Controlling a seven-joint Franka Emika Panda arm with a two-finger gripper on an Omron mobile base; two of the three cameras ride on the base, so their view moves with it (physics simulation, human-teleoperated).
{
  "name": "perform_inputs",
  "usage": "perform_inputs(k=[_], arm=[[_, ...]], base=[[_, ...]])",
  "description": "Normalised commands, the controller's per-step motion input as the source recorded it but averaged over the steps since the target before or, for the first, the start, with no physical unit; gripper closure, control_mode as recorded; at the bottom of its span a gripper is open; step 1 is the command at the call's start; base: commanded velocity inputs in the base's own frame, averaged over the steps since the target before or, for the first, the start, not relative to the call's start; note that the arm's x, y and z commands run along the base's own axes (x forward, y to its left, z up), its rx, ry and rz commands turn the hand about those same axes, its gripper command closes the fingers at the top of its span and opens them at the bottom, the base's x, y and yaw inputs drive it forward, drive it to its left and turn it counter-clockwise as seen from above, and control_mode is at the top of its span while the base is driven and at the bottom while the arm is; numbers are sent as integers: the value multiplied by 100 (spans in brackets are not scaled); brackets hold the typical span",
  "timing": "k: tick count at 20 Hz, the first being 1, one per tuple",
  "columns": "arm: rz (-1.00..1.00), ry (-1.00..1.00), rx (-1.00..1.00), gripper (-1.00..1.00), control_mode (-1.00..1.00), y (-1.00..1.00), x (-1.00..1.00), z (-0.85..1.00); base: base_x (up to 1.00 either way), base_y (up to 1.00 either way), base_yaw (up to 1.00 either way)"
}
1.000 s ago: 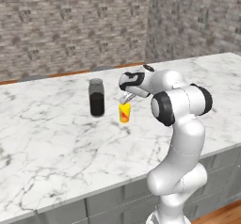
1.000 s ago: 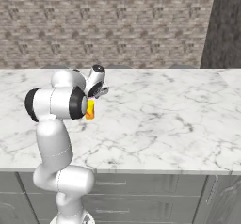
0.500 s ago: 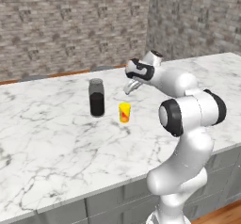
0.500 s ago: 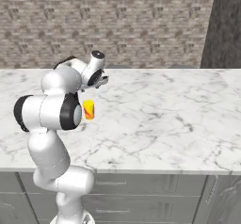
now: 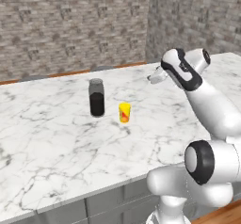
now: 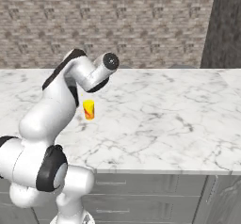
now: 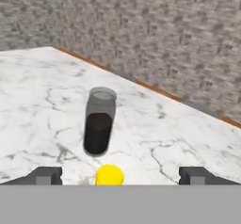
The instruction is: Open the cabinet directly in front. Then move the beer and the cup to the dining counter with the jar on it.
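The white arm rises from its base at the front edge of the dining counter, bends at a dark-ringed elbow and reaches up and over the marble top, with the forearm slanting back toward the brick wall and the wrist turned so the hand looks down along the counter toward the jar. The gripper hangs above the counter, on the side of the cup away from the jar and clear of both; its two dark fingertips stand wide apart with nothing between them, and in the hand view the yellow top of the cup sits low in the gap, well below the fingers rather than gripped. The cup stands upright on the dining counter just beside the jar, on the jar's right and a little nearer the front edge as seen from the left base view, the two not touching; its red-orange mark faces the base cameras. Whether the cup holds anything cannot be told. The jar stands upright too, with a black lower body and a paler grey upper part. In the right base view the cup shows just beside the arm's forearm.
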Motion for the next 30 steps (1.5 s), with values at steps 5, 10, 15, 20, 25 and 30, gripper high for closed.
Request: perform_inputs(k=[5,10,15,20,25,30], arm=[[0,-51,6,-100,-100,-16,-88,100],[-1,-6,-1,-100,-100,3,-14,23],[0,0,0,-100,-100,0,0,0],[1,0,0,-100,100,0,-41,-1],[0,0,0,-100,100,0,0,0],[0,0,0,-100,100,0,0,0]], base=[[0,0,0],[0,0,0],[0,0,0],[-20,-1,2],[-100,-1,45],[-70,0,80]])
